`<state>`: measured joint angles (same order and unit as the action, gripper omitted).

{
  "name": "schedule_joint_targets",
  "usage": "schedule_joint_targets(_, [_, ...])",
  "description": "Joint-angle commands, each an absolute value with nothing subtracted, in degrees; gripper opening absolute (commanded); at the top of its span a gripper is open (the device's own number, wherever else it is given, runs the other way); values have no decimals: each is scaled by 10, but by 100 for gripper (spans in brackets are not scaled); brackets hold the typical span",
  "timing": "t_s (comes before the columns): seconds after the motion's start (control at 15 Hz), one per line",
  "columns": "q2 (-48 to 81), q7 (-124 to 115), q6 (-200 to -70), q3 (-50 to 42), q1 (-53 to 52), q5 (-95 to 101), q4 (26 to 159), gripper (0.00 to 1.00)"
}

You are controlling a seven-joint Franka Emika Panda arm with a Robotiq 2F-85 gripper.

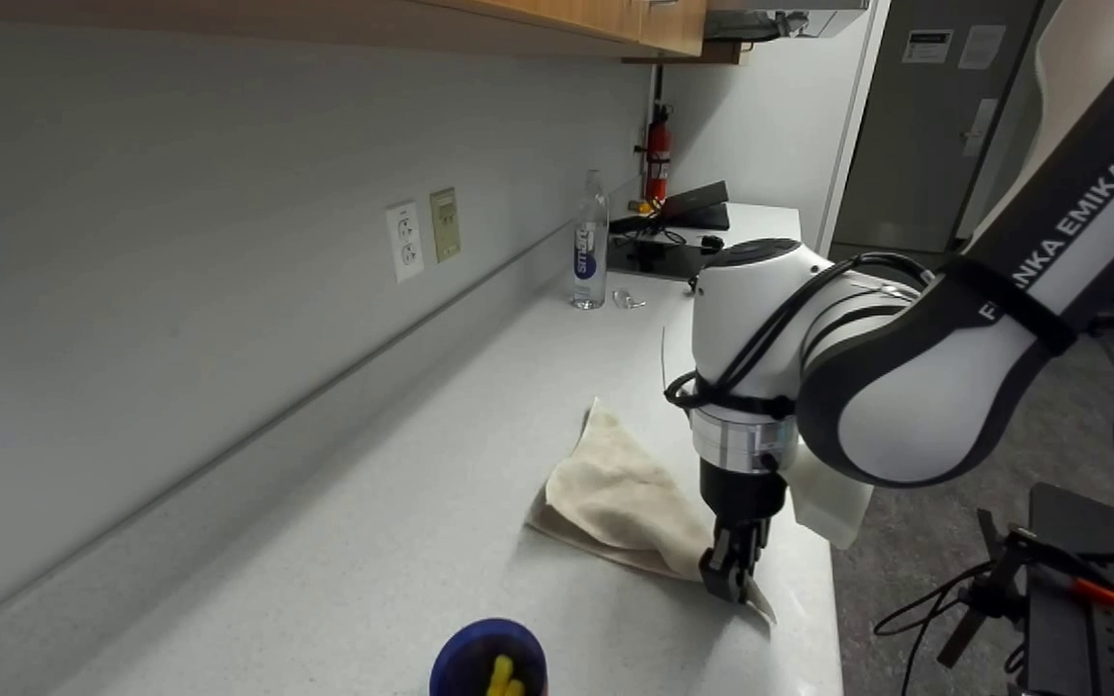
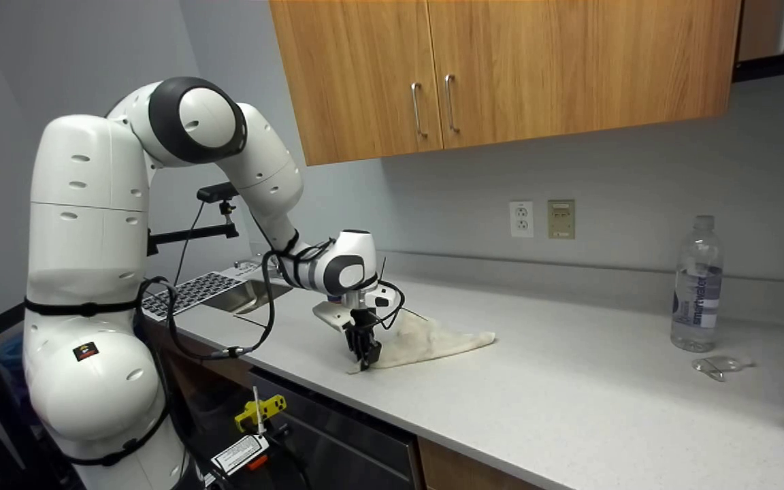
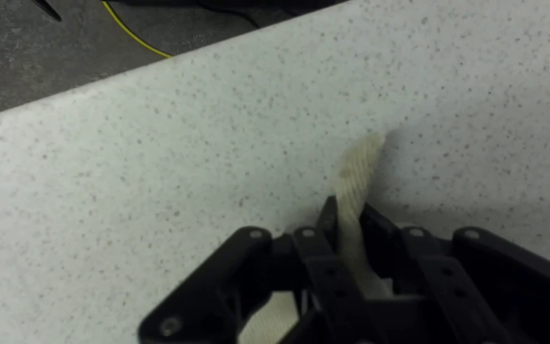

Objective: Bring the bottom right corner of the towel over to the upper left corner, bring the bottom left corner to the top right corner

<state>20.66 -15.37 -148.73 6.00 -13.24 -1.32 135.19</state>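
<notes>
The beige towel (image 1: 615, 488) lies folded and rumpled on the white counter, roughly a triangle in both exterior views (image 2: 426, 341). One pointed corner reaches away from the gripper along the counter. My gripper (image 1: 729, 580) points down at the counter near its front edge, at the towel's near end, and also shows in an exterior view (image 2: 367, 361). In the wrist view the gripper (image 3: 350, 206) is shut on a bunched strip of the towel (image 3: 358, 165). A short tip of cloth sticks out past the fingertips onto the counter. Part of the towel is hidden behind the gripper.
A blue bowl (image 1: 449, 659) with something yellow inside stands at the near end. A water bottle (image 1: 590, 256) stands by the wall, with a small clear item (image 1: 628, 300) beside it. A sink (image 2: 246, 298) lies behind the arm. Wooden cabinets (image 2: 501, 68) hang above.
</notes>
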Motion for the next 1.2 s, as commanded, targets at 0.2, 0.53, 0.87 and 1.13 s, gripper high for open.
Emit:
schedule_joint_targets(0.2, [157,-151,-1430,49,-123,-7,1418,3])
schedule_joint_targets(0.53, [133,-134,-1358,52,-115,-4,1436,3])
schedule_joint_targets(0.87, [116,-146,-1276,42,-119,58,1396,3])
schedule_joint_targets(1.13, [115,-154,-1242,42,-120,114,1339,3])
